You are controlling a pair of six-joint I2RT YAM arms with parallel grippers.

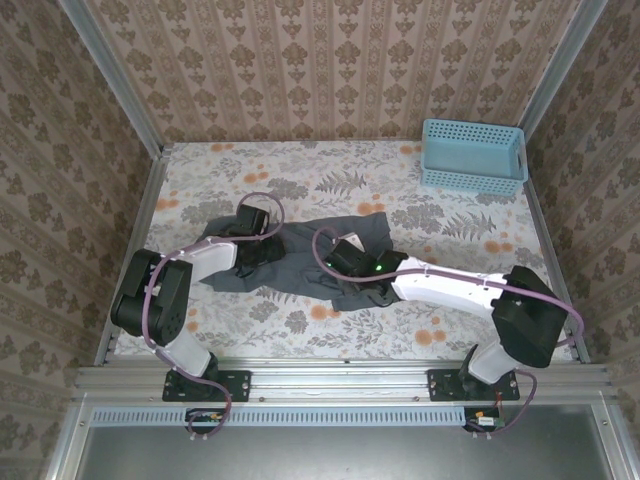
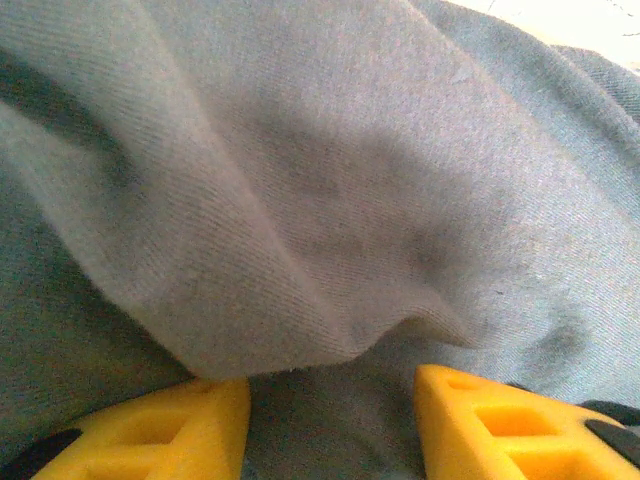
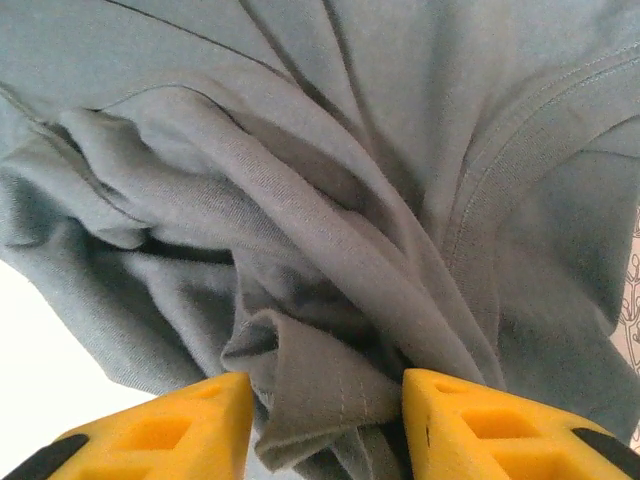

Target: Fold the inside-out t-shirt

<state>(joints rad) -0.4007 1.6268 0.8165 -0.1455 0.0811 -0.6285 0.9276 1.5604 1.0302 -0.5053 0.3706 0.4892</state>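
On bench, shirt under spread left end effector; hold of right end effector on it untellable; bunched layers may be dragged.

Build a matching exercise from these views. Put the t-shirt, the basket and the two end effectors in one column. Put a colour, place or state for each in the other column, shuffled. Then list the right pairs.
Column one
1. t-shirt
2. basket
3. left end effector
4. right end effector

Column two
A. Light blue, at the far right, touching no cloth
B. A smooth fold droops just above the gap between its fingers
C. Slate-grey, crumpled, spread across the middle
D. A stitched bunch of cloth fills the gap between its fingers

Pairs: 1-C, 2-A, 3-B, 4-D
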